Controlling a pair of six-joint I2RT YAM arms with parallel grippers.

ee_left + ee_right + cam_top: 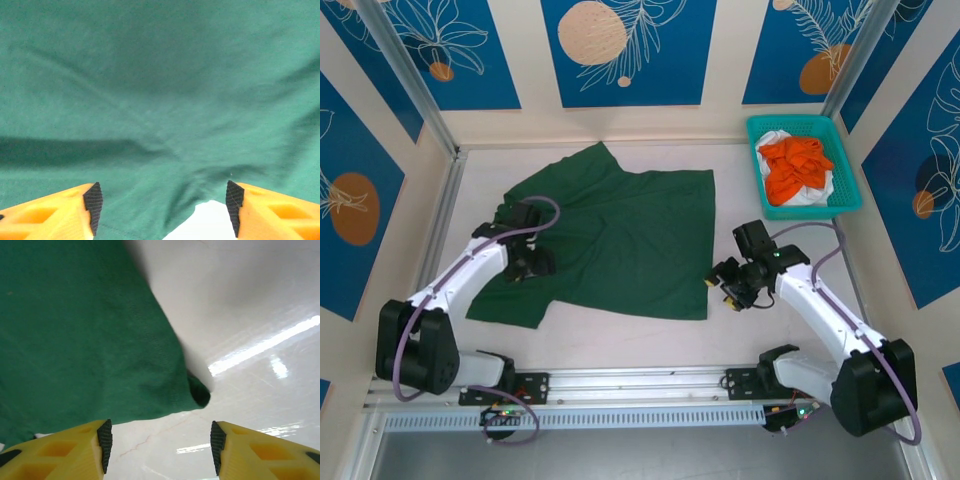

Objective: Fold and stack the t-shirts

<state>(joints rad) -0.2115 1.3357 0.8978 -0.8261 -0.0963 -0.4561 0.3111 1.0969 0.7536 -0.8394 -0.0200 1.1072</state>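
Observation:
A large dark green t-shirt [615, 235] lies spread on the white table [620, 340]. My left gripper [528, 262] hovers open over its left side near the sleeve; in the left wrist view green cloth [160, 100] spans between the orange fingers [60, 215], nothing pinched. My right gripper [730, 285] stands open just off the shirt's right edge; the right wrist view shows a folded-over corner of the shirt [197, 392] just ahead of the yellow fingers [75, 450], with bare table between them. An orange t-shirt [795, 165] lies on a white one [817, 193] in the basket.
The teal mesh basket [805, 125] stands at the back right corner. Blue patterned walls and metal posts [405, 75] enclose the table. An aluminium rail [640, 385] with both arm bases runs along the near edge.

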